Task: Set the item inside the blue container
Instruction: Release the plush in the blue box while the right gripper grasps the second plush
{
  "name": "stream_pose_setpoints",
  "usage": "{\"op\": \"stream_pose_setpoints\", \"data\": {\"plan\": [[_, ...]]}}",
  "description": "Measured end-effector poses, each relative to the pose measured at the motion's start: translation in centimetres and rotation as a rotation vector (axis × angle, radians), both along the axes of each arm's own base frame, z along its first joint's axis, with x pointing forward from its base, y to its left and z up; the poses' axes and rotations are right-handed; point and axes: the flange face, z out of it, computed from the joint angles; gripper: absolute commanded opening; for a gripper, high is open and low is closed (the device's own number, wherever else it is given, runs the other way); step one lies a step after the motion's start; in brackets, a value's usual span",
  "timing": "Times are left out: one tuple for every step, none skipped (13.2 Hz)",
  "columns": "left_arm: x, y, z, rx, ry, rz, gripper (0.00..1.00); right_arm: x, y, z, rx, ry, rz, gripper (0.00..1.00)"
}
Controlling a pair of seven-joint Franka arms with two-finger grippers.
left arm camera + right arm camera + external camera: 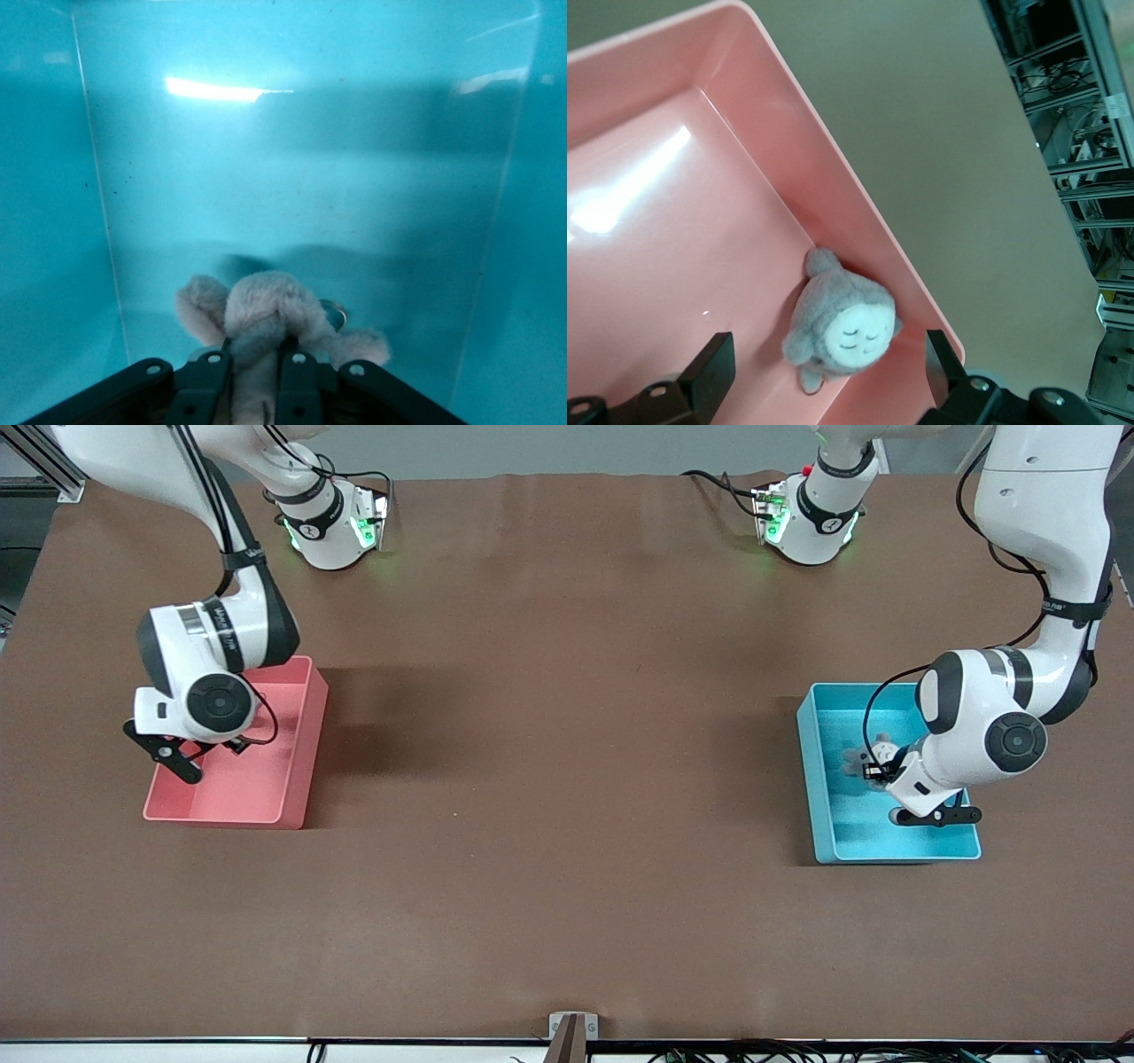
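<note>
The item, a small grey plush toy (861,758) (266,310), is pinched between the fingers of my left gripper (875,769) (257,359), which is shut on it. The gripper reaches down inside the blue container (812,779) (310,177), and the plush hangs just above the container's floor. The container stands toward the left arm's end of the table. My right gripper (828,354) hangs open over the pink bin (266,797) (656,221), with a second grey plush with a white sleeping face (840,332) lying between its fingers' line, untouched.
The pink bin sits toward the right arm's end of the table. Brown table surface (567,779) stretches between the two bins. A small bracket (572,1027) sits at the table edge nearest the front camera.
</note>
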Motion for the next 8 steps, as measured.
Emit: {"op": "stream_pose_setpoints", "data": {"plan": [[-0.1, 0.3, -0.5, 0.004, 0.005, -0.001, 0.16, -0.2, -1.7, -0.7, 0.074, 0.028, 0.021, 1.00], [-0.2, 0.4, -1.0, 0.005, 0.009, 0.000, 0.17, -0.6, -3.9, -1.2, 0.155, 0.058, 0.041, 1.00], [-0.3, 0.6, -1.3, 0.004, 0.011, 0.003, 0.19, -0.9, -6.6, -1.4, 0.231, 0.084, 0.056, 1.00], [-0.3, 0.7, -1.4, 0.004, 0.012, 0.004, 0.21, -1.2, -9.0, -1.4, 0.294, 0.096, 0.070, 1.00], [-0.3, 0.7, -1.4, 0.004, 0.012, 0.004, 0.25, -1.5, -10.7, -1.5, 0.352, 0.104, 0.078, 1.00], [-0.3, 0.7, -1.4, 0.004, 0.012, 0.004, 0.37, -1.8, -11.6, -1.5, 0.418, 0.108, 0.085, 1.00], [-0.3, 0.7, -1.4, 0.004, 0.012, 0.004, 0.73, -1.9, -11.8, -1.6, 0.481, 0.105, 0.088, 1.00], [-0.3, 0.6, -1.4, 0.004, 0.011, 0.003, 0.95, -2.0, -11.4, -1.8, 0.517, 0.102, 0.087, 1.00]]}}
